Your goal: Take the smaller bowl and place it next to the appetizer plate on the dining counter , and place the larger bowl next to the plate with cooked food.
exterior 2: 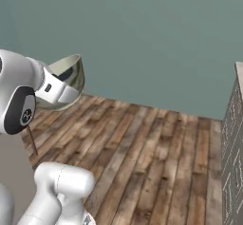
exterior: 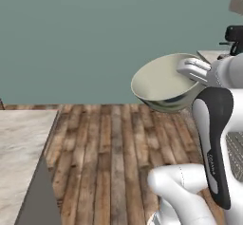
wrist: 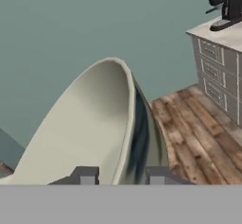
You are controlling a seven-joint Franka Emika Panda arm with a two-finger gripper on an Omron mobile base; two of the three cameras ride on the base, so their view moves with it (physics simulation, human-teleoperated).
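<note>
Closest to you in the hand view, the gripper (wrist: 122,176) has its two finger tips (wrist: 86,175) either side of a bowl rim, one on the cream inside and one on the mottled outside, so the jaws are clamped on the bowl (wrist: 101,128). One bowl here; you can't tell from these frames whether it's the smaller or the larger one, with no twin to compare.

The bowl is held in the air, well above the wood floor (exterior: 114,157), touching nothing but the fingers. It extends straight out past the jaws. It's tilted: in the left base view the bowl (exterior: 159,84) has its opening facing up and toward the left of that view, its cream inside visible, its base down and toward the arm. In the right base view the bowl (exterior 2: 71,77) sits just beyond the white hand, its rim highest at the far side.

Arm pose: the forearm is raised, the wrist bent so the gripper (exterior: 192,72) points roughly level, away from the base.

Beyond the jaws, one marble-topped drawer counter (wrist: 220,72) with one black coffee machine (wrist: 228,3) on it, off to the right in the hand view. One marble counter (exterior: 21,157) at lower left of the left base view. Furthest, the teal wall (exterior 2: 156,34).
</note>
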